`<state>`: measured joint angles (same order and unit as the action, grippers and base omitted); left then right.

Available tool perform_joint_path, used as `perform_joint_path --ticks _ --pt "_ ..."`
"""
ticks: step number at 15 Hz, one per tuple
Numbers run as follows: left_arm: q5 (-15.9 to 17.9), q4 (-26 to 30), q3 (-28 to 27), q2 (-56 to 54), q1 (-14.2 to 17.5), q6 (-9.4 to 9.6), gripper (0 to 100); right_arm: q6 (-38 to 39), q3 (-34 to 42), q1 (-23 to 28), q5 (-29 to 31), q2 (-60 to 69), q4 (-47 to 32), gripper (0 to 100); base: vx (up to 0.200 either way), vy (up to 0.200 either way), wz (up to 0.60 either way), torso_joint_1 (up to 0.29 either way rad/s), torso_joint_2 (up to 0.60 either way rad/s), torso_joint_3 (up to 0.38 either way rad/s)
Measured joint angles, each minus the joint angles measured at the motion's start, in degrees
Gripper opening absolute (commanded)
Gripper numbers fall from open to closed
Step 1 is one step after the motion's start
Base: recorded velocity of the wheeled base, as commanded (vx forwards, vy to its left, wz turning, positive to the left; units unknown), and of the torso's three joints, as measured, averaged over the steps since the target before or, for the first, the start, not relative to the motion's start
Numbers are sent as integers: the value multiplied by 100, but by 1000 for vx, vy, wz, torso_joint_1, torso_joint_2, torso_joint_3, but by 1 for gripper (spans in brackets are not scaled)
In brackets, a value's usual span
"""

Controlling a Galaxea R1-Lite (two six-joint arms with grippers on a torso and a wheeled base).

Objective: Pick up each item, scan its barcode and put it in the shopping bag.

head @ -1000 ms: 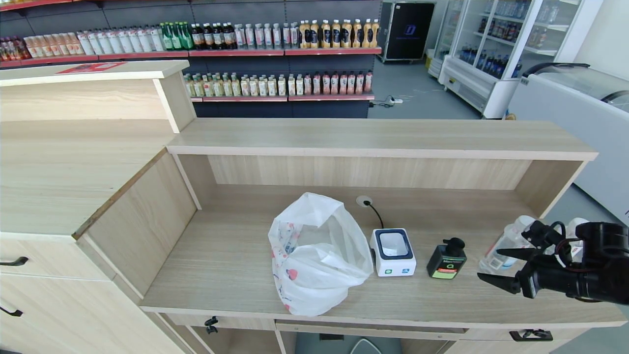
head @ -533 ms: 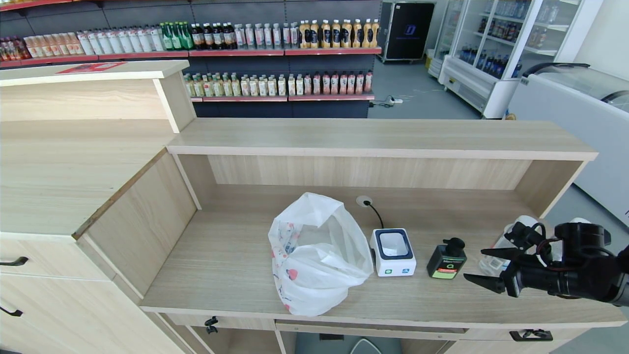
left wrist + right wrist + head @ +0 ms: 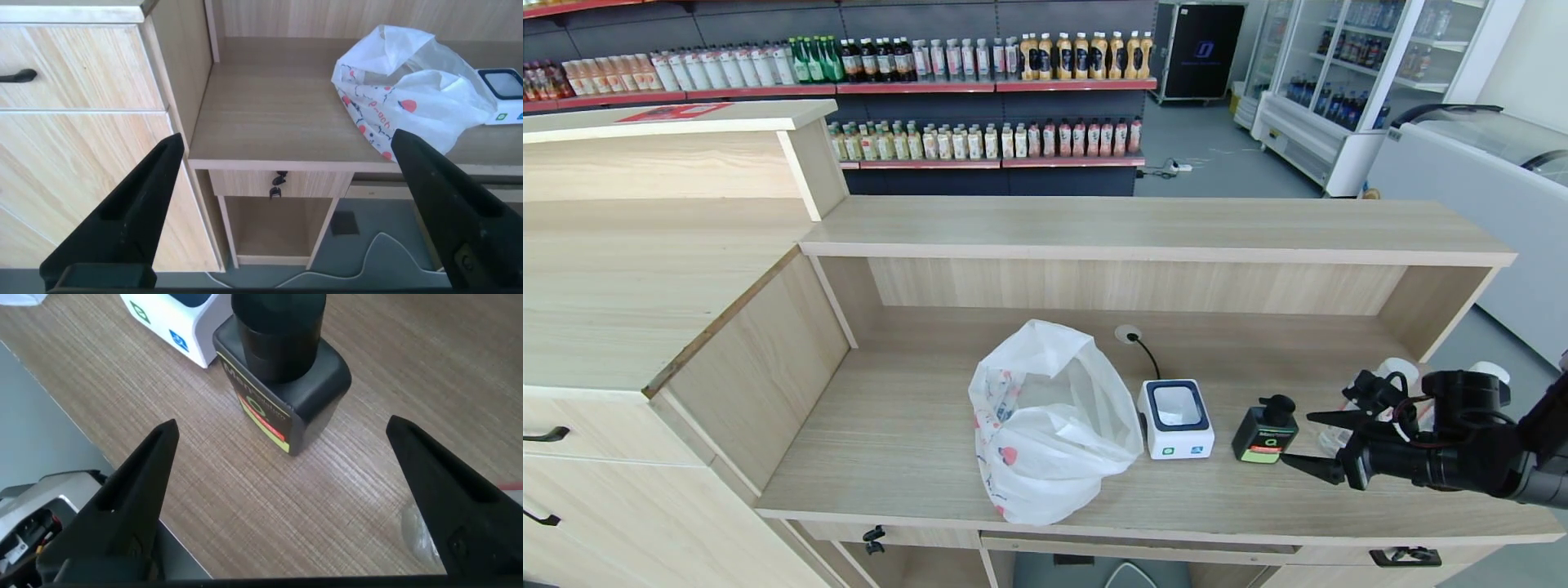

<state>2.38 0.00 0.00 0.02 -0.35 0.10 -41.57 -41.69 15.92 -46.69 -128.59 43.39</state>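
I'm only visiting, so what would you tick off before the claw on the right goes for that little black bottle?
1. Right claw open wider than the black bottle: ok.
2. Bottle upright, standing apart from its neighbours on the counter: ok.
3. Claw lined up: ok, the right wrist view shows the bottle centred ahead of the fingers, not yet between them.
4. Scanner window uncovered: ok.
5. Shopping bag mouth open: ok, it seems to gape at the top.
6. Which side carries the barcode: cannot tell.
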Motion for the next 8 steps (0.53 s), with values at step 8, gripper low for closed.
perform_joint_path --ticks 8 --pt "0 0 0 0 0 0 100 9 -169 -228 -5 -243 51 100 0 0 0 0 0 0"
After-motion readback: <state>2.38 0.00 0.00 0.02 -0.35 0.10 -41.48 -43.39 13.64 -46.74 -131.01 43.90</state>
